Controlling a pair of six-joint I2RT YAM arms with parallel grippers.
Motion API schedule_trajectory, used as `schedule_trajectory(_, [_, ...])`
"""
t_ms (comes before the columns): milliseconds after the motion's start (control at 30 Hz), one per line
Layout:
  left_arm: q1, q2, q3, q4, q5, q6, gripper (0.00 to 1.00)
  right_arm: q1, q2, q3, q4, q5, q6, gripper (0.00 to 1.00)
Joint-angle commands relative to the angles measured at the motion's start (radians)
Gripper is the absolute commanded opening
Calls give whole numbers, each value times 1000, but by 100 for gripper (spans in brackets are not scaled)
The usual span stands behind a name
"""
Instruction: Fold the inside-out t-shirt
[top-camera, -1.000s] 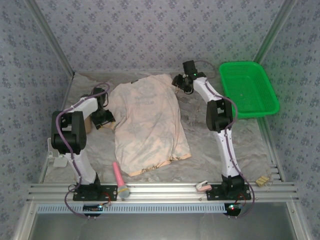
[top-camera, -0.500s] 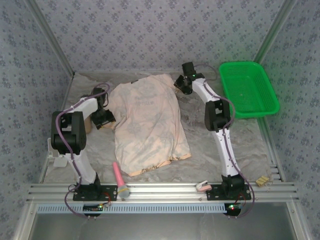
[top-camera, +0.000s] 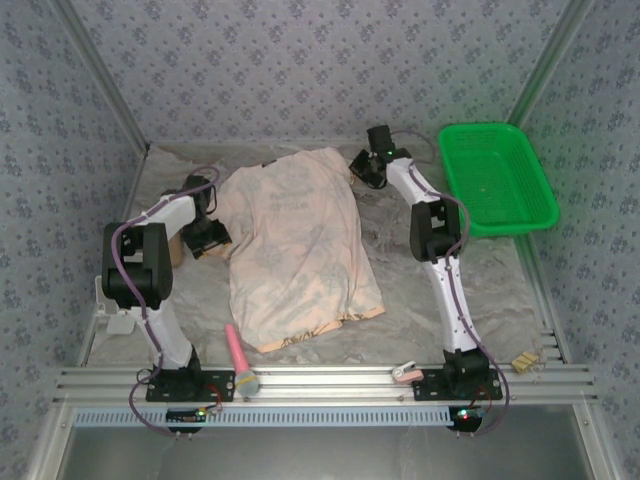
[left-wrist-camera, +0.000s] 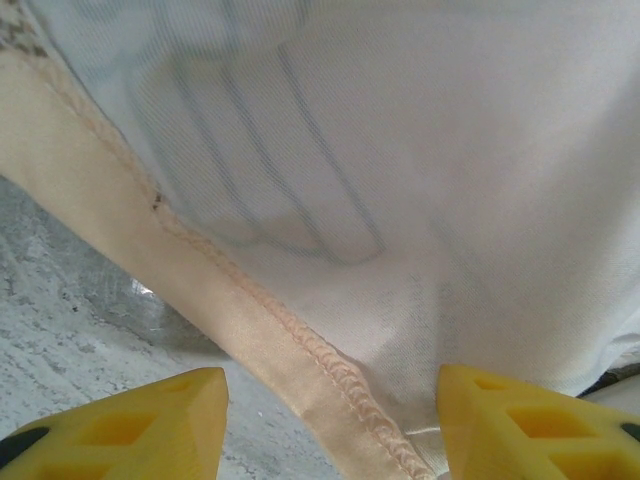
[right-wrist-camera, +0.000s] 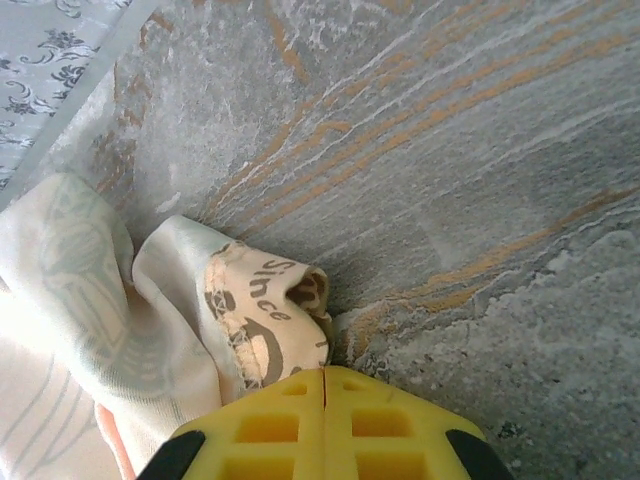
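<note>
Ahead of our right gripper (right-wrist-camera: 325, 372), jaws together: curled sleeve hem of the inside-out t-shirt (top-camera: 295, 250), pinch unconfirmed. Between the parted jaws of our left gripper (left-wrist-camera: 330, 400): a stitched hem. Shirt flat; we judge every fold outstanding.

The right gripper (right-wrist-camera: 325, 385) sits at the bottom centre, its yellow fingers pressed flush together along a thin seam. The shirt (right-wrist-camera: 90, 300) lies bunched to the left, pale reverse side up. One hem fold (right-wrist-camera: 265, 310) turns its printed face outward, shows dark lettering, and touches the fingertips. Whether cloth is pinched cannot be determined. The grey, orange-streaked worktop (right-wrist-camera: 450, 150) meets a floral wall (right-wrist-camera: 40, 40) along its edge at upper left.
</note>
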Motion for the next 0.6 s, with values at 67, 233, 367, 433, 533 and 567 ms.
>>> schedule_trajectory(67, [7,-42,32,-25,29,3,56,-37,-143,-130,6,101,-93,0])
schedule_trajectory(233, [8,-52,56,-37,39,19,56,-54,-265,-274,-5,230,-151,0])
schedule_trajectory(367, [8,-53,67,-25,62,54,56,-74,-320,-353,-6,301,-188,0])
schedule_trajectory(433, [8,-40,80,-27,94,67,57,-93,-338,-379,-22,330,-227,0])
schedule_trajectory(533, [8,-18,95,-19,125,82,57,-124,-393,-457,-9,375,-258,0])
schedule_trajectory(567, [8,-9,102,-16,126,88,57,-133,-411,-486,-2,385,-268,0])
